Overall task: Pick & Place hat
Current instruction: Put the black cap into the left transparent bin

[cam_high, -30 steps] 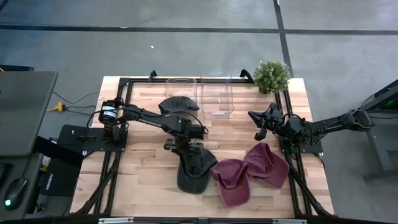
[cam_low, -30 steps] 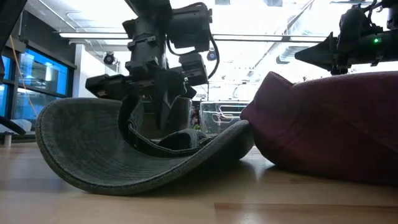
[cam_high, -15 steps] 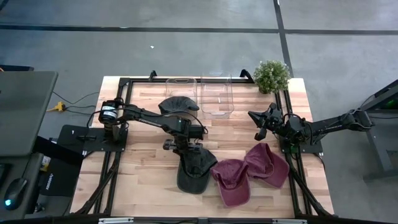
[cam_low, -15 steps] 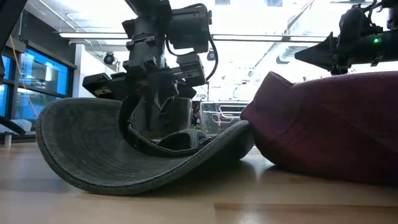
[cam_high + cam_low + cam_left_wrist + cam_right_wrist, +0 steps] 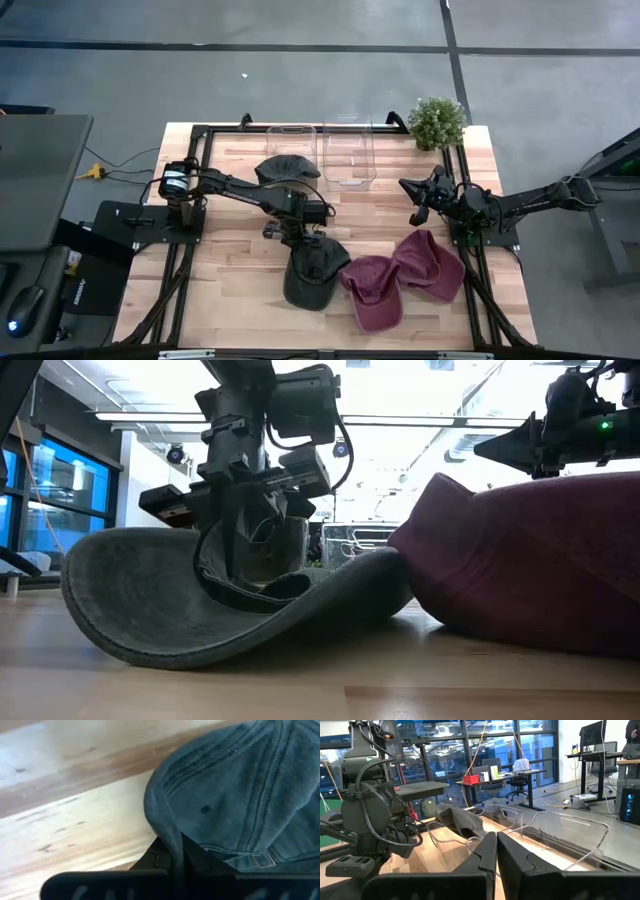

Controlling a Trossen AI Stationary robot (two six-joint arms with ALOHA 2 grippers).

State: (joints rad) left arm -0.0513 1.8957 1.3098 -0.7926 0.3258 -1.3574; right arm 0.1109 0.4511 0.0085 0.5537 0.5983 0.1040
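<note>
Step in hand: grasp. Left gripper clamped on rear edge of grey cap, cap directly below, resting on table beside maroon caps. Next: lift clear, carry toward clear bins. Right gripper closed, empty, parked well apart.

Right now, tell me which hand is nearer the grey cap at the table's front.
Left. The left hand is on the grey cap, pinching its rear edge. The right hand hangs apart near the table's right side, beyond the maroon caps.
</note>
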